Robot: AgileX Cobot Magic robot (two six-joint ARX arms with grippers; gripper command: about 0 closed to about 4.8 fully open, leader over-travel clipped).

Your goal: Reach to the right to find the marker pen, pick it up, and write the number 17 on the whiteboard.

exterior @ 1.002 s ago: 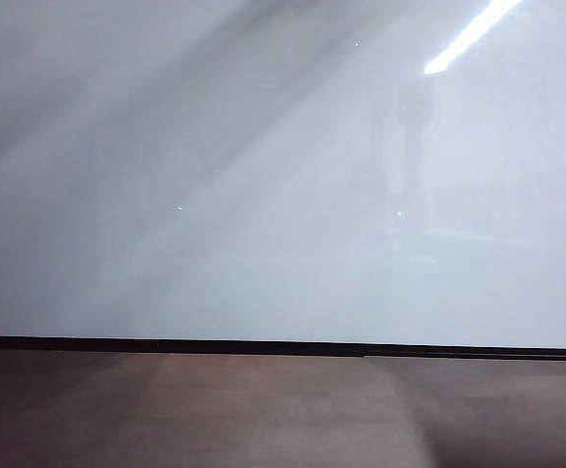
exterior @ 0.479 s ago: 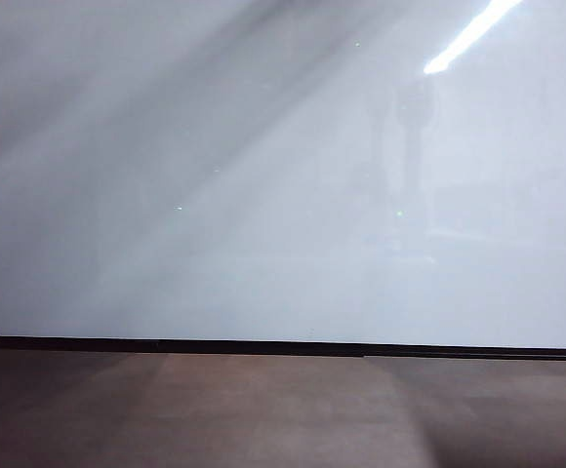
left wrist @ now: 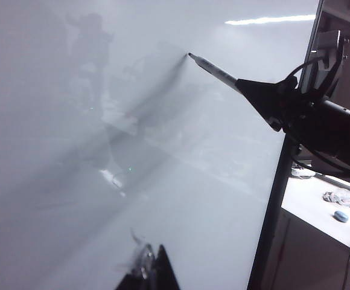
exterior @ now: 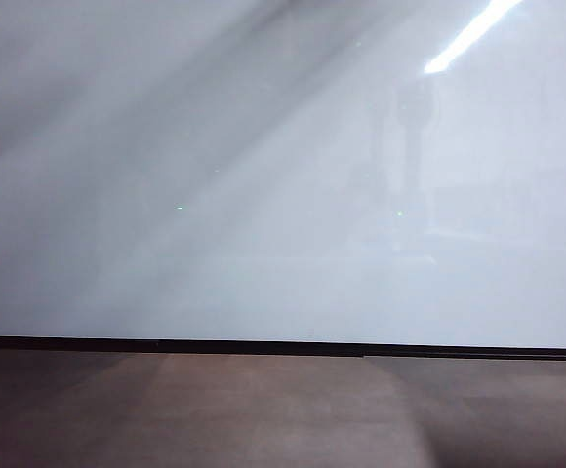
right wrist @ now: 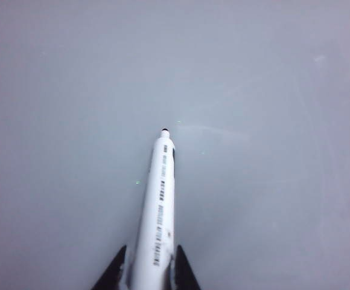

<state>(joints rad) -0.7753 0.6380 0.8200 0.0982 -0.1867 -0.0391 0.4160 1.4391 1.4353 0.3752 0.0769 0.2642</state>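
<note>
Since the whiteboard (exterior: 263, 175) fills the exterior view and is still blank, the step in hand is starting the first digit. The right gripper (right wrist: 145, 269), up against the board's right part, has its fingers clamped on the marker pen (right wrist: 158, 205), tip at or just off the surface. Press lightly and keep the pen's angle steady through the downstroke. The left gripper (left wrist: 148, 272) waits lower down; its fingers' spacing cannot be told.

Dim, hazy frames; bright ceiling-light streak glares off whiteboard (exterior: 263, 195); soft grey reflections, mild blur.
</note>
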